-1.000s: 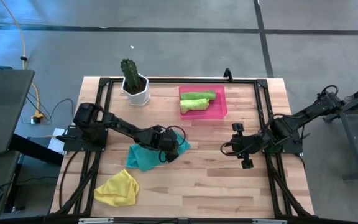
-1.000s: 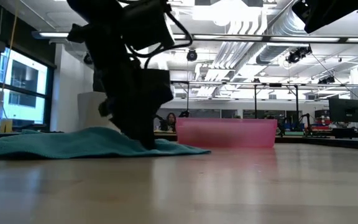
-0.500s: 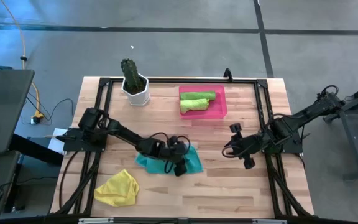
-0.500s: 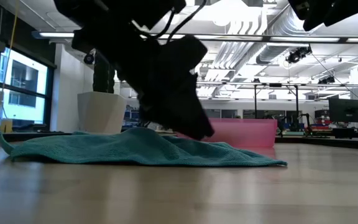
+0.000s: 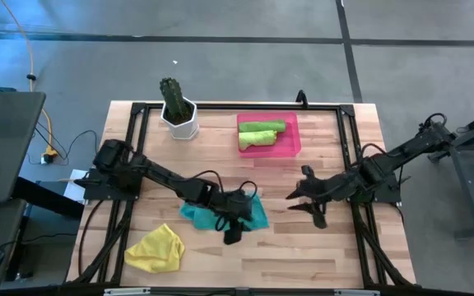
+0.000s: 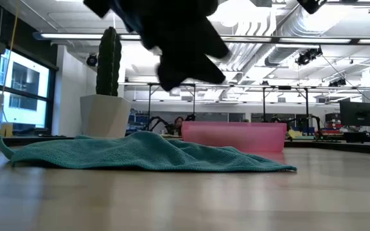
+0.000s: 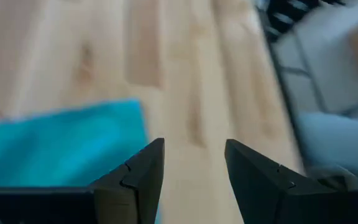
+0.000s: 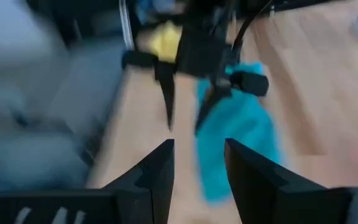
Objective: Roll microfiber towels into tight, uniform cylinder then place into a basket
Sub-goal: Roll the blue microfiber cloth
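The teal towel (image 5: 253,215) lies spread flat on the table's middle, seen low and wide in the low view (image 6: 146,153). My left gripper (image 5: 231,235) hangs open above its near edge, clear of the cloth (image 6: 185,54); nothing sits between its fingers (image 7: 194,168). The yellow towel (image 5: 156,248) lies crumpled at the near left. Two rolled green towels (image 5: 260,134) lie in the pink basket (image 5: 290,148) at the far middle. My right gripper (image 5: 299,200) hovers open to the right of the teal towel, pointing toward it (image 8: 197,162).
A cactus in a white pot (image 5: 178,113) stands at the far left, left of the basket. A black frame (image 5: 352,156) runs around the table's edges. Bare wood lies between the teal towel and the right arm, and along the near edge.
My left gripper dragged the teal towel toward the table's right, spreading it out flat. It has since risen off the cloth and moved toward the near edge, tipping less steeply. The towel stays where it was left. My right gripper has tipped and rolled slightly in place.
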Controlling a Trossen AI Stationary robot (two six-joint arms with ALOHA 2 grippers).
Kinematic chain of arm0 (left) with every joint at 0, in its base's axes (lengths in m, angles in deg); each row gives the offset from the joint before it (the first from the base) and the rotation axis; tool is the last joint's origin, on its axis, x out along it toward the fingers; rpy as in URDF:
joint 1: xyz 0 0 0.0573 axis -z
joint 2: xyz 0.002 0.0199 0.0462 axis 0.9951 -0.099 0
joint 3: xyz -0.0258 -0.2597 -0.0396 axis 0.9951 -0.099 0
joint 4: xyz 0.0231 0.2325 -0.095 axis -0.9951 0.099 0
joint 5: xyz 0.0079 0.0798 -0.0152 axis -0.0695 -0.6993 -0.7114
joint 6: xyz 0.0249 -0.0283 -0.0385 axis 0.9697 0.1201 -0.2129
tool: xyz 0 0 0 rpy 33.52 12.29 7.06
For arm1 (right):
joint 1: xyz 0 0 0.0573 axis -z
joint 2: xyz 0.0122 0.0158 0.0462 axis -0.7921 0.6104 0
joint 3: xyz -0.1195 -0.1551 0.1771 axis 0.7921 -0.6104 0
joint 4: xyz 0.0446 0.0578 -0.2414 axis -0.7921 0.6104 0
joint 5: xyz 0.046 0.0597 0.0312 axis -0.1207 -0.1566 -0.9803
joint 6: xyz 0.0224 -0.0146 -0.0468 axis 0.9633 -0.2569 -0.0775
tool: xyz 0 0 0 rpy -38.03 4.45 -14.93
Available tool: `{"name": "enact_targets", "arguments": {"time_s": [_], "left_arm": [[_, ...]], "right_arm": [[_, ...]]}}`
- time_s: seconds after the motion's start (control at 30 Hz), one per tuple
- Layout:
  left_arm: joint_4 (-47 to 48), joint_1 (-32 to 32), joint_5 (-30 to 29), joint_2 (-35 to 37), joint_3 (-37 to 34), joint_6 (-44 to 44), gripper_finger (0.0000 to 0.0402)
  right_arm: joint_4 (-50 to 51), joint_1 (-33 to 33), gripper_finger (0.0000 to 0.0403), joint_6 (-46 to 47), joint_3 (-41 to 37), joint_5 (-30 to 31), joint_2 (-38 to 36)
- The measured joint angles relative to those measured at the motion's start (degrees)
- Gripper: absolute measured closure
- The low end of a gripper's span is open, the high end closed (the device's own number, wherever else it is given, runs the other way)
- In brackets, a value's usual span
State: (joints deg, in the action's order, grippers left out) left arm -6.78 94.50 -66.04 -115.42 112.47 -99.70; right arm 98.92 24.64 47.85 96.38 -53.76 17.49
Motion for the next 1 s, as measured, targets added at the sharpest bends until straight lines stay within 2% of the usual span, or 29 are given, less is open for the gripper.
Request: {"name": "enact_targets", "arguments": {"time_s": [0.1, 0.2, 0.37, 0.47, 0.6, 0.7, 0.87, 1.0], "left_arm": [[7.25, 0.40, 6.66, 2.96, 0.27, -2.02, 0.0241], [18.76, 1.20, 9.99, 6.25, 0.21, -3.49, 0.0241], [38.02, 4.77, 7.82, 11.73, 0.24, -1.36, 0.0241], [46.12, 8.00, 3.21, 13.36, 0.21, 1.67, 0.0241], [50.30, 12.34, -4.53, 13.37, 0.19, 6.11, 0.0241], [48.58, 14.53, -7.97, 12.36, 0.27, 9.81, 0.0241], [47.22, 15.88, -11.97, 10.95, 0.15, 12.40, 0.0241], [44.07, 15.82, -12.36, 9.93, -3.02, 13.26, 0.0241]], "right_arm": [[-7.06, 0.00, 0.0269, 10.61, 0.00, -0.04, 0.60], [-10.36, 0.15, 0.0269, 7.93, 0.00, 1.55, 0.83], [-10.92, 0.19, 0.0269, -2.90, 0.00, 3.28, 1.98], [-11.62, 0.27, 0.0269, -5.68, 0.00, 3.16, 4.65], [-14.01, 0.37, 0.0269, -9.49, 0.00, 2.23, 10.56], [-17.04, 0.69, 0.0269, -12.05, 0.05, 2.74, 15.17], [-16.49, 1.91, 0.0269, -6.57, 2.24, -2.21, 20.71], [-13.28, 1.34, 0.0269, -7.76, 2.19, -4.67, 25.82]]}}
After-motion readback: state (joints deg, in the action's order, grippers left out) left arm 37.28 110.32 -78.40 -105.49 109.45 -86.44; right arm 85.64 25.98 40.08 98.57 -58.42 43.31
